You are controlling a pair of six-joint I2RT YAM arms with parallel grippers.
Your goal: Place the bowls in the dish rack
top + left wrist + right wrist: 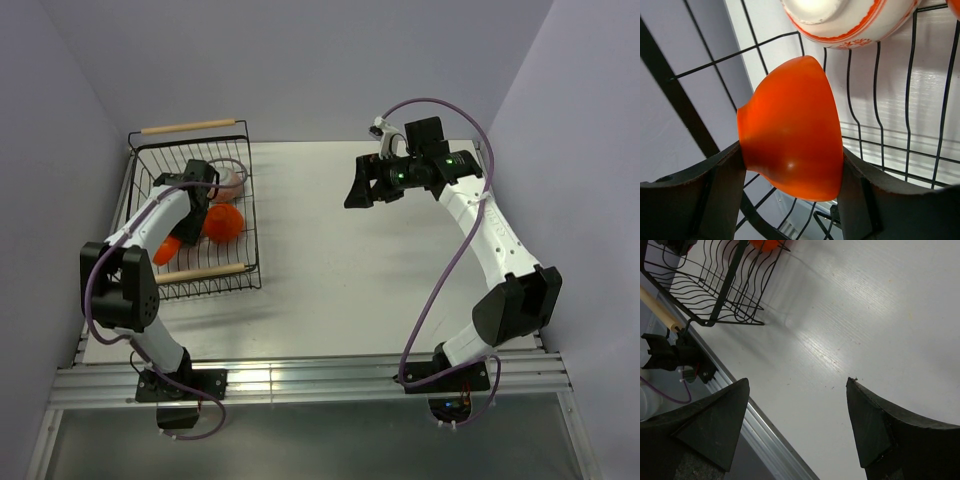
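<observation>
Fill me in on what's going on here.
The left tool is shut on a plain orange bowl, holding it inside the dish rack. A red-and-white bowl lies in the rack close by. The right tool hangs open and empty above the table.

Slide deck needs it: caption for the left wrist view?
Left tool grips an orange bowl, the black wire rack behind it, a red-and-white bowl beyond.
</observation>
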